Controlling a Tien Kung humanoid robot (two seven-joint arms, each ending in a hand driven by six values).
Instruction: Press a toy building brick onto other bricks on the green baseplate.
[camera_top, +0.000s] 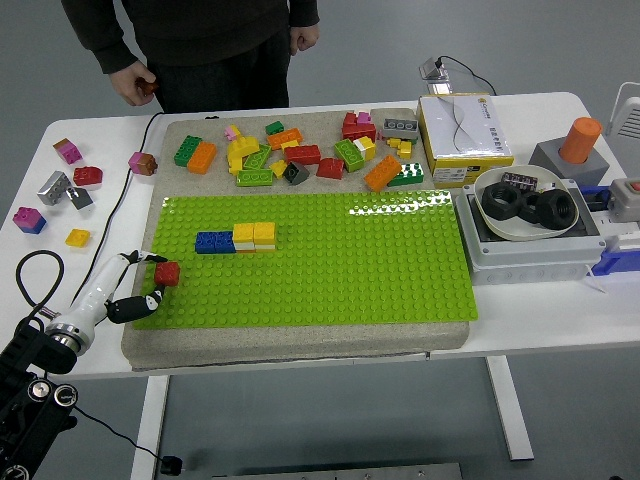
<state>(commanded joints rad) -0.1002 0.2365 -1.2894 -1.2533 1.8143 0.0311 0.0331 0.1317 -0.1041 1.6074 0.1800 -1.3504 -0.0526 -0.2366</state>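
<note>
I see the white table (300, 340) carrying the green baseplate (350, 270), which lies on a beige mat (300, 338). Loose bricks (300, 152) are heaped along the mat's far edge. A blue and yellow brick row (238, 238) sits on the baseplate's left part. At the baseplate's near left corner, my left hand (135, 290) has its fingers pinched on the red brick (167, 273).

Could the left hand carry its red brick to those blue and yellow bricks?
Probably yes. The left hand grips the red brick at the green baseplate's left edge; only bare studs separate it from the blue and yellow bricks.
</note>
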